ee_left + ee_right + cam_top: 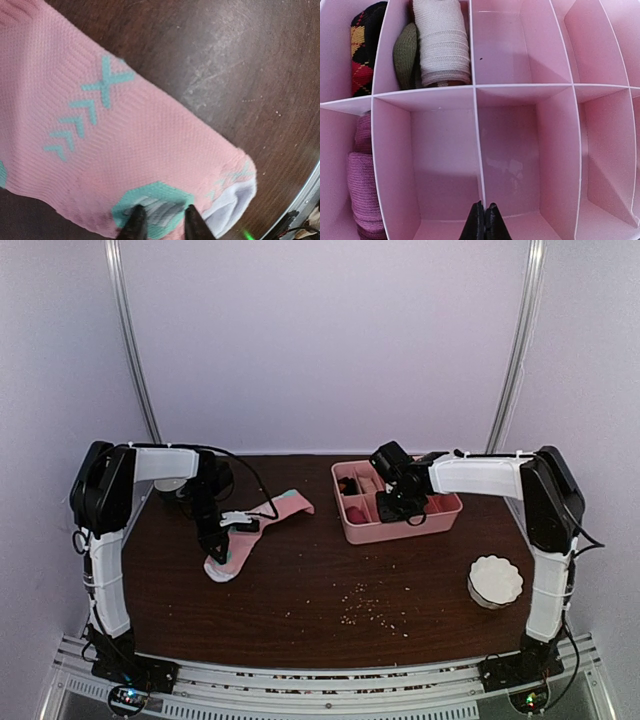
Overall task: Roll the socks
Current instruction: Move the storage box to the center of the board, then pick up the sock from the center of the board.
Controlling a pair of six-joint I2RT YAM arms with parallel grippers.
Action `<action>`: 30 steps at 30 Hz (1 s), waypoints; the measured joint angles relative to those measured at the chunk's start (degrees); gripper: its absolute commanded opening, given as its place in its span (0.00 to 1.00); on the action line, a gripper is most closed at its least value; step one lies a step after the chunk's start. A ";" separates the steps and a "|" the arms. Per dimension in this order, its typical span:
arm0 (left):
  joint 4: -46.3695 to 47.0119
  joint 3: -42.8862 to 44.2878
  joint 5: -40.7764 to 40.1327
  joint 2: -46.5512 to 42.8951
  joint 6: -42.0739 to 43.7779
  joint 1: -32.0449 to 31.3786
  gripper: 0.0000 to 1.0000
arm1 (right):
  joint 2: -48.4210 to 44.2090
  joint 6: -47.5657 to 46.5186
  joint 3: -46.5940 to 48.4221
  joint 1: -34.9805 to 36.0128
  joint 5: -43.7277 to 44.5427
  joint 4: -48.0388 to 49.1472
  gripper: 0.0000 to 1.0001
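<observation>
While the left gripper (232,525) sits low on the pink sock (290,507), left of centre on the dark wood table (330,580), open board runs toward the near edge, past crumbs (365,605) and a white scalloped bowl (495,580). The right gripper (390,508) hangs over the pink divided tray (400,535).

Up close, the sock's fine knit (125,140) shows mint chevrons. The narrow fingers (137,225) rest on its mint patch (155,195); whether they are gripping it I cannot tell.

Over the tray, the right fingers (492,225) press together above glossy plastic walls (475,150), and a cream ribbed roll (442,45) fills a far cell.
</observation>
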 measured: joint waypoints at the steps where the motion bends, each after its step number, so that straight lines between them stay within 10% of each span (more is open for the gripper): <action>1: 0.11 0.00 -0.26 0.09 -0.37 -0.07 0.06 | 1.55 0.04 2.27 -0.42 -0.02 -0.72 0.01; 6: 0.74 -1.22 -0.85 0.04 -0.46 -0.39 0.00 | 6.01 0.35 8.26 -2.47 0.76 0.59 0.40; 17: -2.80 -3.72 -0.90 -6.95 -0.44 -0.42 0.00 | 0.09 -4.50 5.01 2.97 4.90 7.82 0.63; 18: -3.34 -3.32 -0.85 -7.98 -0.46 -0.42 0.04 | -0.76 -5.35 4.81 4.24 4.87 8.52 0.68; 21: -4.57 -2.19 -0.48 -11.37 -1.31 -0.42 0.61 | -1.73 -7.93 4.76 7.85 3.61 11.82 0.78; 30: -3.34 -9.86 -0.50 -12.59 -8.63 2.10 0.60 | 5.05 -13.20 10.49 12.96 -0.46 12.35 0.76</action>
